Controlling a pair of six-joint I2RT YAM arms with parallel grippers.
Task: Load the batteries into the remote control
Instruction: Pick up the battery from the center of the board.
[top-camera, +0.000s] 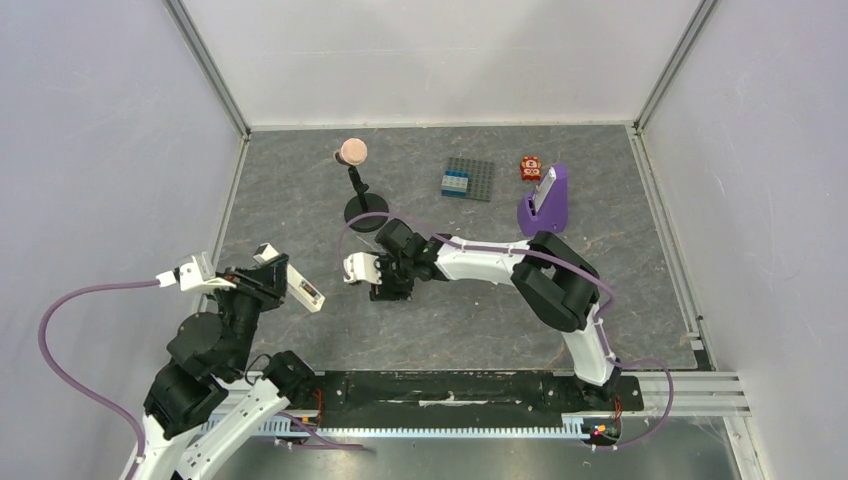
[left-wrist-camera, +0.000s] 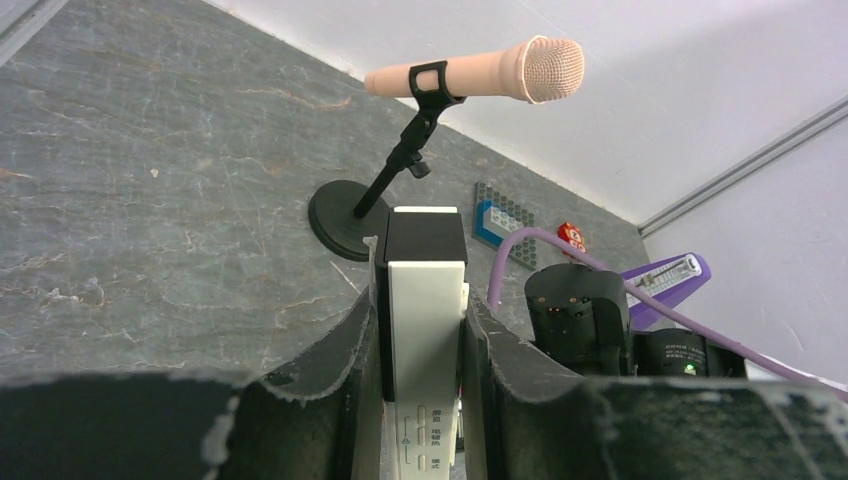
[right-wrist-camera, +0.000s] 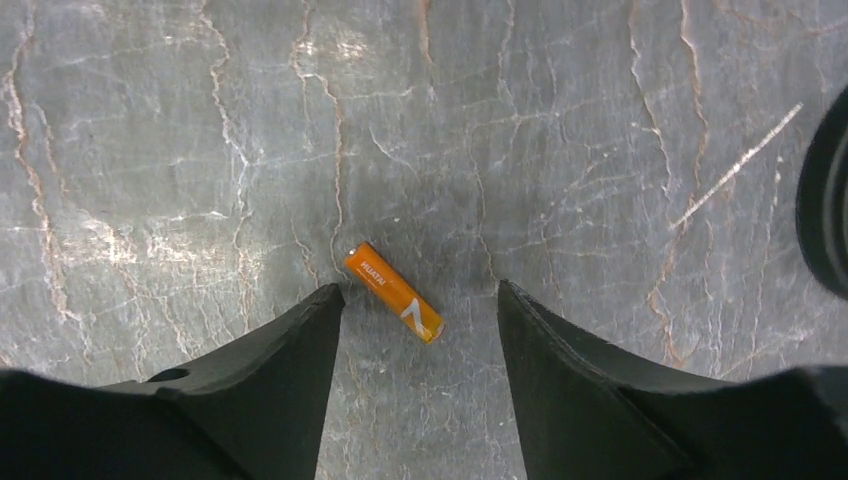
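Straddling orange battery (right-wrist-camera: 393, 292), right claw (right-wrist-camera: 420, 290) gapes; left claw (left-wrist-camera: 420, 302) clamps remote (left-wrist-camera: 427, 335).

remote control (left-wrist-camera: 425, 335) lower end cut off, flanks hidden by left claw (left-wrist-camera: 420, 303)

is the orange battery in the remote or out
Out: the orange battery lies flat on the table, within the open right gripper, while the left gripper holds the remote elsewhere.

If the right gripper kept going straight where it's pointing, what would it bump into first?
Most likely the orange battery, lying slantwise on the table between the open fingers of the right gripper. The fingertips might touch the table beside it first; depth is unclear.
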